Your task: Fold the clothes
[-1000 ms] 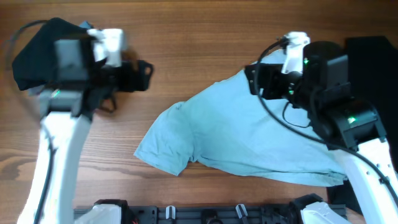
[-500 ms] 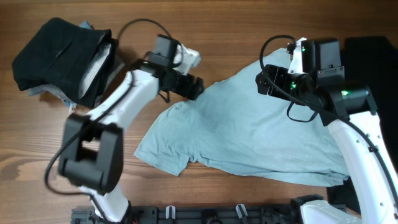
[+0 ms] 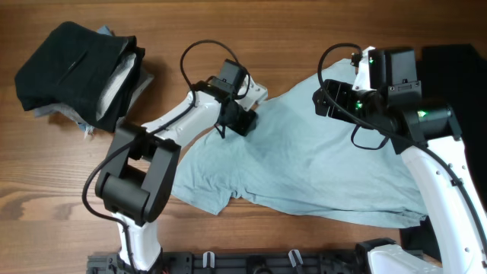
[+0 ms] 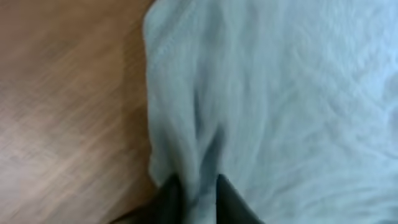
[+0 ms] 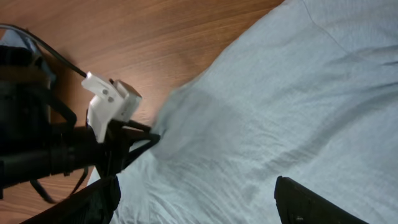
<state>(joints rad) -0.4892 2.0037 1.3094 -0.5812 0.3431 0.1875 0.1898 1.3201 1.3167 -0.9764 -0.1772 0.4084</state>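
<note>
On the wooden table [image 3: 304,30], left claw [image 4: 196,188] pinches the blue T-shirt [image 3: 304,167]; right claw [image 5: 199,199] gapes wide.

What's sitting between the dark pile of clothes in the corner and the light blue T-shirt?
In the overhead view, only bare wooden table lies between the dark pile and the blue T-shirt, with the left arm crossing it.

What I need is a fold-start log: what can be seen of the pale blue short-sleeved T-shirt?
The pale blue short-sleeved T-shirt looks like thin, soft knit cloth. It lies spread but wrinkled, slanting across the wooden table, one sleeve at its near left. The left gripper pinches a raised ridge at its upper left edge; the right gripper hangs open above it. The right arm hides part of its right side.
</note>
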